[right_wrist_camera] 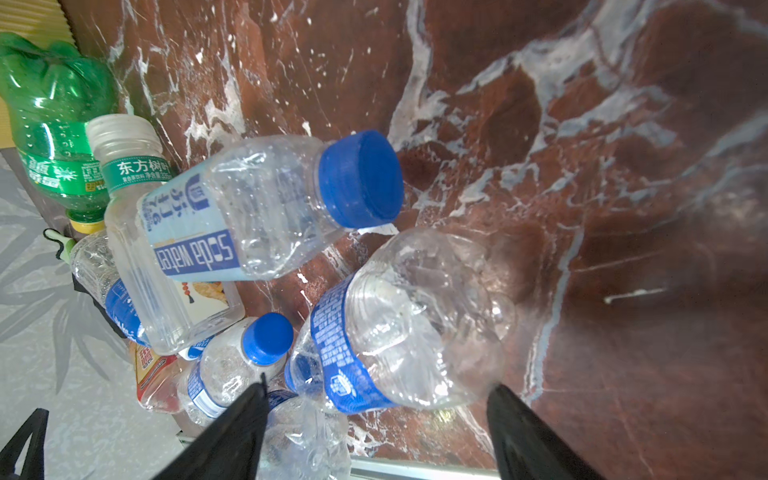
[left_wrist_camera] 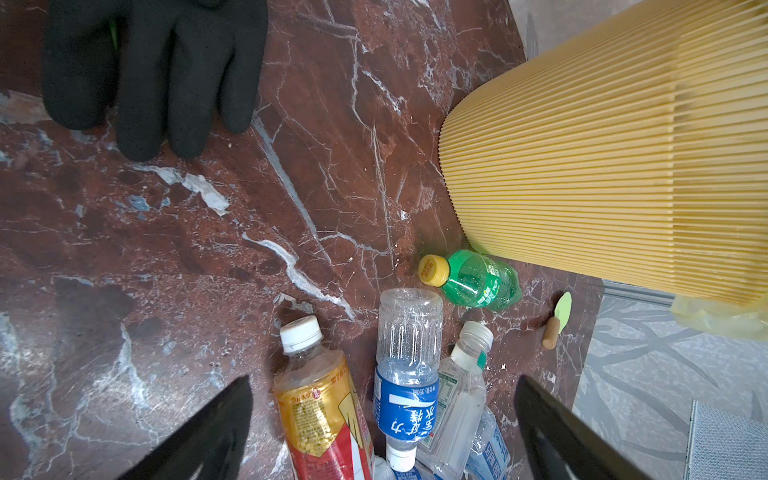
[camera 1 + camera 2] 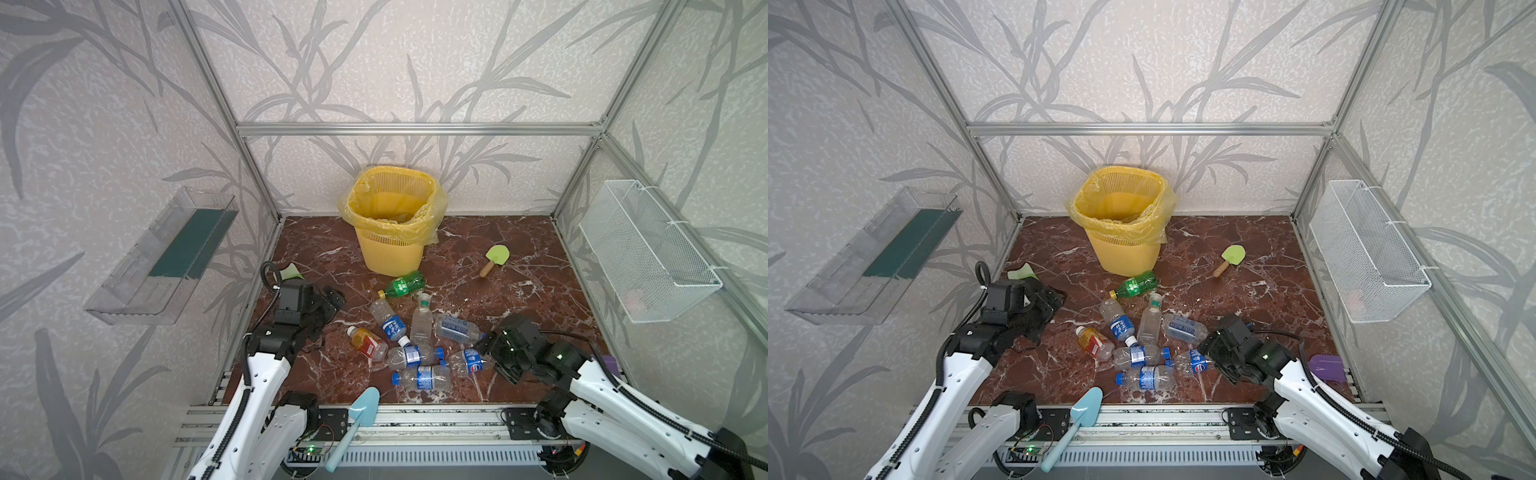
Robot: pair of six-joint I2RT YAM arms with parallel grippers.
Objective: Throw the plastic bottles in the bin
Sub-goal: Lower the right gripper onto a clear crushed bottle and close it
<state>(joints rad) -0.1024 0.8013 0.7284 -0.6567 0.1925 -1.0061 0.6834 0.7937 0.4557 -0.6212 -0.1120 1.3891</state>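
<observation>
**Plastic bottles [image 3: 409,355]: eight loose on the marble table [image 3: 519,245], none gripped**

1. Light-blue toy shovel [image 3: 357,409]: lies across the front rail, blade toward the table.
2. Purple scoop [image 3: 1327,365]: near right corner, beside the right arm.
3. Front bottle [image 3: 424,378]: clear, blue label, on its side, closest to the rail.
4. Crumpled bottle [image 1: 407,324]: clear, blue band with a round logo. It lies just ahead of the right gripper [image 1: 380,388], whose jaws stand apart and clasp nothing.
5. Blue-capped bottle [image 3: 415,355]: on its side, just behind the front bottle.
6. Orange-labelled bottle [image 3: 368,343]: white cap, at the left edge of the heap.
7. Soda-water bottle [image 3: 457,328], square clear bottle [image 3: 422,322] and white-capped blue-label bottle [image 3: 388,322]: mid-heap, the first two touching.
8. Left gripper [image 2: 382,378]: above the table's left side, jaws spread wide and empty, with the heap ahead of it.
9. Green bottle [image 3: 405,284]: yellow cap, on its side, just before the bin's foot.
10. Bin [image 3: 392,253]: yellow lattice, upright by the far wall, bag folded over the rim. All eight bottles lie outside it, and its contents cannot be made out.
11. Green paddle [image 3: 494,259]: wooden handle, right of the bin and apart from it.
12. Clear tray [image 3: 166,257] on the left wall; white wire basket [image 3: 648,253] on the right wall.
</observation>
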